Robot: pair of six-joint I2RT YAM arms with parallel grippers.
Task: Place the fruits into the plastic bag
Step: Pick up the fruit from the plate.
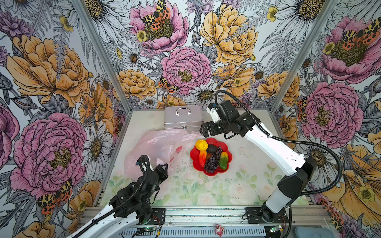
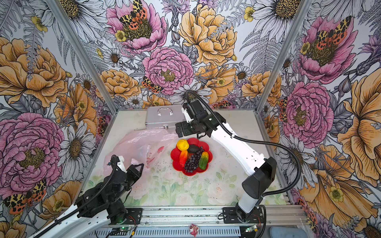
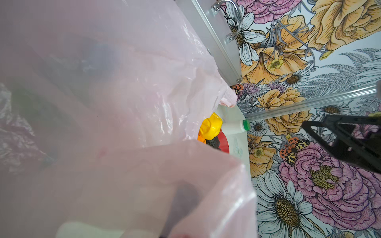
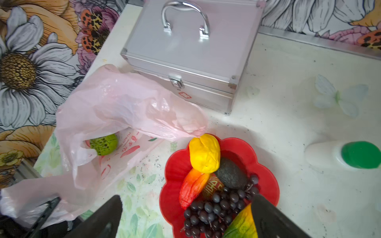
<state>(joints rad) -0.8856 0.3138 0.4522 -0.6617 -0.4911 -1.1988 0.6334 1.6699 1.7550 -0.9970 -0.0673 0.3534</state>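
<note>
right wrist: one round green fruit (image 4: 104,144) in thin pink plastic bag (image 4: 115,103), five others on red flower-shaped plate (image 4: 266,160); my left claw (image 1: 165,167) pinches bag, my right claw (image 1: 203,131) gapes empty.

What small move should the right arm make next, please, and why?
Probably lower the open right fingers onto the yellow fruit: they hover empty by the plate, that fruit lies nearest them, the left fingers hold the bag, and the green fruit is already inside.

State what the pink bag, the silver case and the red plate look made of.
Pink bag: thin translucent plastic film, crinkled and shiny. Silver case: likely aluminium, matte panels, chromed handle and latch. Red plate: probably glossy moulded plastic, scalloped rim.
</note>
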